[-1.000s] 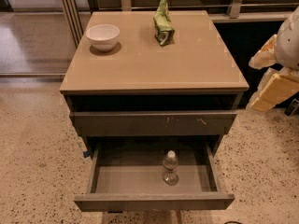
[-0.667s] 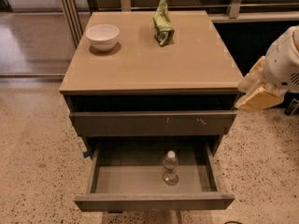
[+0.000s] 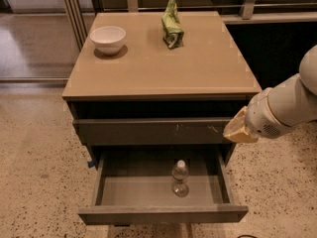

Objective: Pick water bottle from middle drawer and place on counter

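The middle drawer [image 3: 138,191] is pulled out, the water bottle [image 3: 180,178] standing inside (right of centre); the white arm [image 3: 292,103] reaches in from the right, its gripper [image 3: 241,128] beside the scratched drawer front [image 3: 148,131], closed; beyond, the counter [image 3: 158,71] bears a white bowl [image 3: 108,37] and a green bag [image 3: 171,21].

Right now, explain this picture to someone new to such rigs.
One camera looks down at a grey drawer cabinet from the front. The white arm entering from the right belongs to a mobile robot; its tan pincer hangs by the cabinet's right edge, level with the scratched drawer front, with nothing visible in it. On the glossy tan-beige counter sit a round white bowl and a crumpled green packet. The wide grey middle drawer is pulled open; a small clear plastic water bottle with a white cap stands inside.
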`<state>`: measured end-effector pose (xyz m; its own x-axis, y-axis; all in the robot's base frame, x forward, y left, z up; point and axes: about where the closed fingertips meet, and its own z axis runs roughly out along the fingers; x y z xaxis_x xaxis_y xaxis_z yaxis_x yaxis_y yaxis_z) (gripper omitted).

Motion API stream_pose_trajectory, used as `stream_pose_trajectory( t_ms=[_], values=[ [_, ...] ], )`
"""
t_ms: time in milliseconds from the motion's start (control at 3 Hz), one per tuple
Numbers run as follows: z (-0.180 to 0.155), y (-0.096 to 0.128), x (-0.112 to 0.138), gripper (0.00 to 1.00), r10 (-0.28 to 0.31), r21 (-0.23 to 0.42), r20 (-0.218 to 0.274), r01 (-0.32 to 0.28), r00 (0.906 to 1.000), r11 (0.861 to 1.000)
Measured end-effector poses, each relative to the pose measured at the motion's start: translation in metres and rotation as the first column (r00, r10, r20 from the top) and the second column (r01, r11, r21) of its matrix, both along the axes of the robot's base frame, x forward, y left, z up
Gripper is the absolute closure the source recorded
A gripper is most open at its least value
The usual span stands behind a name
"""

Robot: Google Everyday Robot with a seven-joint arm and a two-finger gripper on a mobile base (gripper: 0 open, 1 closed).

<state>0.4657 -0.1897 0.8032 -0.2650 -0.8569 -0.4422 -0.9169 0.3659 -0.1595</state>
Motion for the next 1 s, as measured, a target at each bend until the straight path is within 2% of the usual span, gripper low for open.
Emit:
stream_pose_trajectory(
  t_ms=[333, 667, 1000],
  values=[
    [0.0, 0.0, 0.0, 1.0, 0.0, 0.0, 0.0, 0.0, 1.0, 1.0],
    [-0.038, 0.0, -0.003, 1.0, -0.018, 0.019, -0.005, 0.018, 0.9998, 1.0],
    [-0.097, 0.004, -0.006, 1.0, -0.048, 0.082, -0.018, 0.049, 0.9987, 0.995]
  ],
)
